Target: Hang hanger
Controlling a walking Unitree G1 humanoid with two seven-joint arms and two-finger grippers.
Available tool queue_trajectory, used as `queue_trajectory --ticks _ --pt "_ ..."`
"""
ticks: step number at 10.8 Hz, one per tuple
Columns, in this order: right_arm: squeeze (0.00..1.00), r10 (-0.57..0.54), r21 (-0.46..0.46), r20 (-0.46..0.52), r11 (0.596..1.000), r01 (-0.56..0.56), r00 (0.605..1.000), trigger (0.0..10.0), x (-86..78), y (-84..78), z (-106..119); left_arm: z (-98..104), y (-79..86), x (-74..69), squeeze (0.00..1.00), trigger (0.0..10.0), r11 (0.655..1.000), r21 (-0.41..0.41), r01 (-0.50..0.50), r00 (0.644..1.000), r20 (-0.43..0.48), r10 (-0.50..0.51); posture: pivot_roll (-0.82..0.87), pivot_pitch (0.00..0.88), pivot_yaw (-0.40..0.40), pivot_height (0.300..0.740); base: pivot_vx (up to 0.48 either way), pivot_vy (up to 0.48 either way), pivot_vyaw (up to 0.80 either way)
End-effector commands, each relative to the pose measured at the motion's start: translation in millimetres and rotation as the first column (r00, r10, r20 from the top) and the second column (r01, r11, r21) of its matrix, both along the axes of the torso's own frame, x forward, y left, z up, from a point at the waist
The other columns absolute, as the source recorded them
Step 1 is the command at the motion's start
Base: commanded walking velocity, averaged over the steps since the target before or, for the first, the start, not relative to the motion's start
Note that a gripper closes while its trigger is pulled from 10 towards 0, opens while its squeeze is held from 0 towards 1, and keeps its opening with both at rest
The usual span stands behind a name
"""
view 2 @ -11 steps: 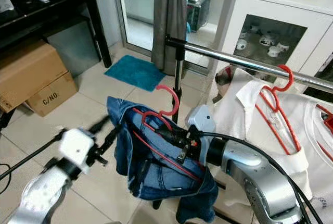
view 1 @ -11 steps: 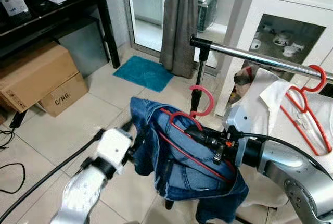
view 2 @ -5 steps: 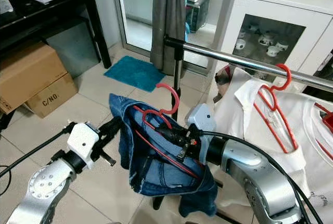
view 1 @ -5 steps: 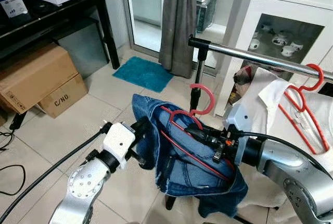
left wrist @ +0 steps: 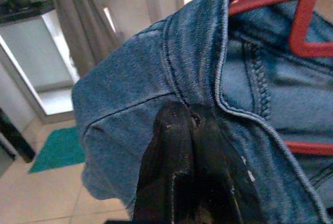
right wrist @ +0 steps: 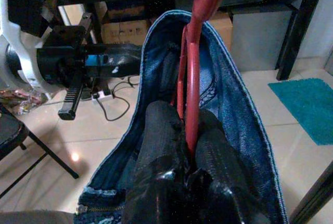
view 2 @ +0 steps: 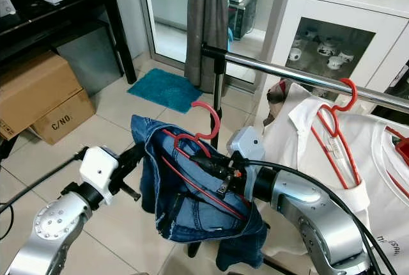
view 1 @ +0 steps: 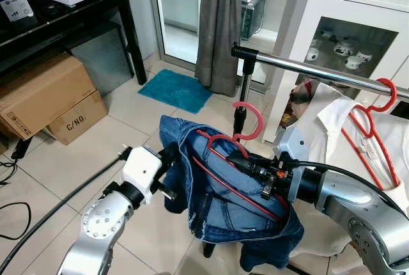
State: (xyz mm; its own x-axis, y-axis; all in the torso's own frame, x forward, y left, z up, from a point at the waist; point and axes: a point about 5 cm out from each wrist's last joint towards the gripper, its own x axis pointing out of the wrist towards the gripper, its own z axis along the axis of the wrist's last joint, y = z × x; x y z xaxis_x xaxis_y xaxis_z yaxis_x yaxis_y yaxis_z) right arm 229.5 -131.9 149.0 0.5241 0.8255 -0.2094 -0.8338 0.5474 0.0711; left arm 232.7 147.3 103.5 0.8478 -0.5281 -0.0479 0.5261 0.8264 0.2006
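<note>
Both grippers clamped the load below the chrome rail (view 1: 319, 70): right gripper (view 1: 239, 161) gripping the red hanger (view 1: 223, 153), left gripper (view 1: 171, 160) pinching the denim jeans (view 1: 223, 204). Heavy, floppy denim probably swung; the hanger's stiff neck looked the best hold.

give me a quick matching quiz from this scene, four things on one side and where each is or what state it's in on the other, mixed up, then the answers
Things:
1. right gripper
2. left gripper
3. white shirt
4. blue mat

Places or states:
A. hanging on the metal rail
B. lying on the tiled floor
C. shut on the red hanger
D. pinching the jeans

Pairs: 1-C, 2-D, 3-A, 4-B
</note>
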Motion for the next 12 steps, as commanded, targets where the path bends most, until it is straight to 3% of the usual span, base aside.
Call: queue_trajectory --ticks 1,2,3,4,7,11,12 --pt "0.00 0.012 0.030 0.056 0.999 -0.014 0.998 0.0 2.4 1.5 12 4 -0.3 -0.1 0.00 0.0 1.000 -0.007 0.011 1.000 0.015 -0.011 -0.07 0.013 0.032 0.740 0.000 0.000 0.00" --pt "0.00 0.011 0.030 0.056 0.999 -0.013 0.998 0.0 2.3 1.2 12 8 0.2 0.6 0.04 7.8 0.997 0.073 -0.025 0.995 0.097 0.018 -0.07 0.013 0.035 0.740 0.000 0.000 0.00" --pt "0.00 0.011 0.030 0.055 0.999 -0.013 0.998 0.0 2.1 0.8 12 18 -2.9 2.7 1.00 10.0 0.997 0.056 -0.051 0.984 0.172 0.041 -0.07 0.013 0.036 0.740 0.000 0.000 0.00" --pt "0.00 0.013 0.030 0.055 0.999 -0.014 0.998 0.0 1.6 0.9 12 17 -6.3 4.3 1.00 10.0 0.995 0.085 -0.043 0.983 0.179 0.028 -0.07 0.013 0.036 0.740 0.000 0.000 0.00" --pt "0.00 0.017 0.031 0.055 0.999 -0.019 0.998 0.0 2.0 0.8 12 20 -11.4 3.7 1.00 10.0 0.997 0.062 -0.042 0.976 0.214 0.028 -0.07 0.012 0.032 0.740 0.000 0.000 0.00" --pt "0.00 0.020 0.030 0.060 0.999 -0.021 0.998 0.0 2.4 1.1 14 29 -32.5 0.1 1.00 10.0 0.995 -0.066 0.081 0.976 0.205 -0.066 -0.07 0.009 0.033 0.740 0.000 0.000 0.00" --pt "0.00 0.019 0.030 0.060 0.999 -0.021 0.998 0.0 2.6 1.1 13 26 -32.2 0.6 1.00 10.0 0.996 -0.059 0.071 0.981 0.183 -0.059 -0.07 0.008 0.034 0.740 0.000 0.000 0.00"
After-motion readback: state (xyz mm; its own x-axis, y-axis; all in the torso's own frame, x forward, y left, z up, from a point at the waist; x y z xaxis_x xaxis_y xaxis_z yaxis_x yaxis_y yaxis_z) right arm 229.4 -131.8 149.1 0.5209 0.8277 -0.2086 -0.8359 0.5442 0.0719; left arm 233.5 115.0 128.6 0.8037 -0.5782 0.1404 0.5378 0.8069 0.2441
